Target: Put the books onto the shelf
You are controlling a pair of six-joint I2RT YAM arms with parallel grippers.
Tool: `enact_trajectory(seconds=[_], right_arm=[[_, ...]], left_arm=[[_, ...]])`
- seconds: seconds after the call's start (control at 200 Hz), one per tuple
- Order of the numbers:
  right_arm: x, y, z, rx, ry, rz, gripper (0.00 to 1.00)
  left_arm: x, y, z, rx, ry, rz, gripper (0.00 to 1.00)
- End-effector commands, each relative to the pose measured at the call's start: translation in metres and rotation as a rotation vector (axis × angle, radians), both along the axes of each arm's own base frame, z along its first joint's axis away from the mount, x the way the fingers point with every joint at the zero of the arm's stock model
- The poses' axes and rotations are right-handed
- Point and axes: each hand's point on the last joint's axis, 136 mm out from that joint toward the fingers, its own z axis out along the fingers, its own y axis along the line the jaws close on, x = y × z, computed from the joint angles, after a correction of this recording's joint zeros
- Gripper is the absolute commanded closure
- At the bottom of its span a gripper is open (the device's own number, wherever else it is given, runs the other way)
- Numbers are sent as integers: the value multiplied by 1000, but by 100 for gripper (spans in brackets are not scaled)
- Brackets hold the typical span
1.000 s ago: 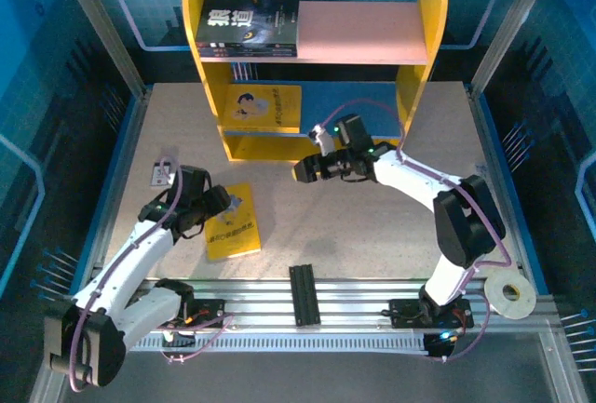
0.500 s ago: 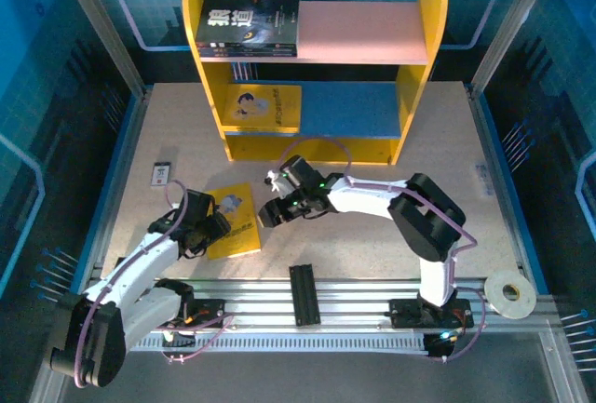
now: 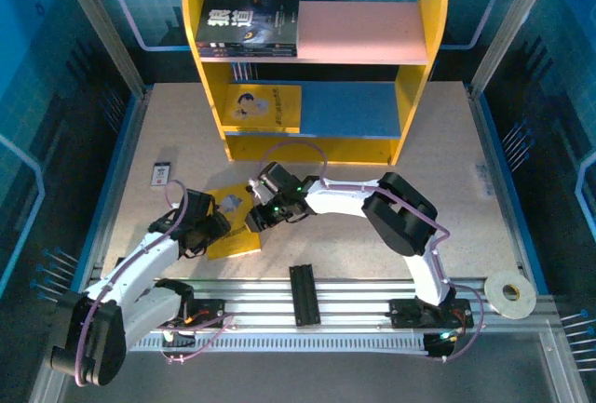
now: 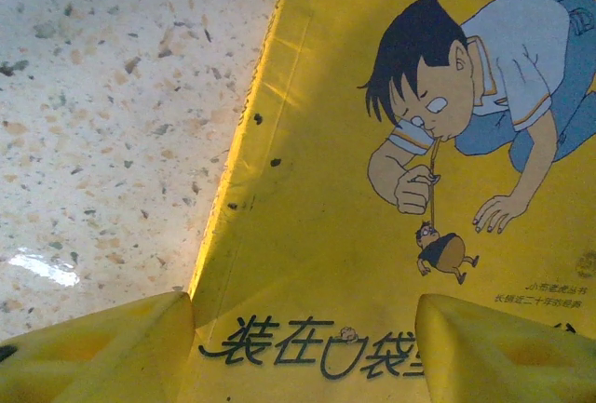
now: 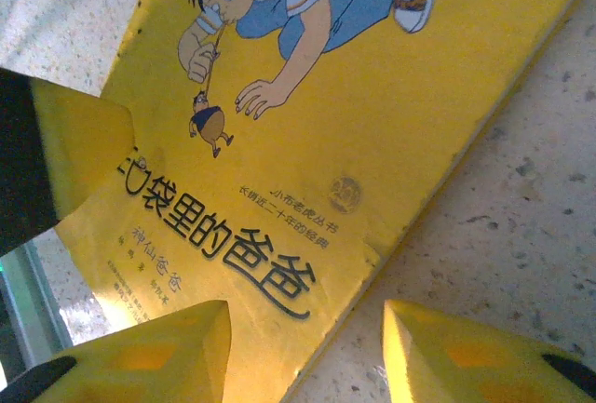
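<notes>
On the far side of the speckled beige tabletop (image 3: 372,198), the small two-tier shelf with yellow round-topped side panels (image 3: 424,40) is seen standing upright. Two books are already stored there: a dark navy paperback with a white Chinese title (image 3: 247,24) is laid flat at the left end of the pink upper board, and a yellow cartoon-cover paperback (image 3: 265,107) is laid at the left of the blue lower board. Much of both boards is left bare.

One yellow paperback with a cartoon boy on its cover (image 3: 233,231) remains flat on the tabletop near the arm bases, so the task is judged mostly done, with this last book to be lifted and shelved.

That book is approached from both sides. The left gripper (image 4: 303,352) is held over its left edge with the jaws well apart, nothing clamped. The right gripper (image 5: 303,356) is placed across its right edge, one finger above the cover and one above the tabletop; a clear gap is seen, and no grip is made yet.

A small white-and-black card (image 3: 162,174) lies apart at the left.
</notes>
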Motion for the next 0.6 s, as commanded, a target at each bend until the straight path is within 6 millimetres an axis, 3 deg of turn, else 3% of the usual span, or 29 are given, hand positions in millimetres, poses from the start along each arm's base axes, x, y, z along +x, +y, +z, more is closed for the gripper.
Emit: enact_trajectory(seconds=[0.0,0.22,0.44,0.595], right_arm=[[-2,4,-7,-40,-20,30,54],[13,-5,-8,-54,-19,15,56],[33,-35,-8,-79,-20,-52,56],[44,-53,-9,-101,-25,-85,56]], left_arm=[[0,-13,-7,-84,13,-13,35],[21,-47,0,-165,-29,-144,36],[38,-98,9,-182,-33,-353,37],[38,-85,6,-93,3,-337,37]])
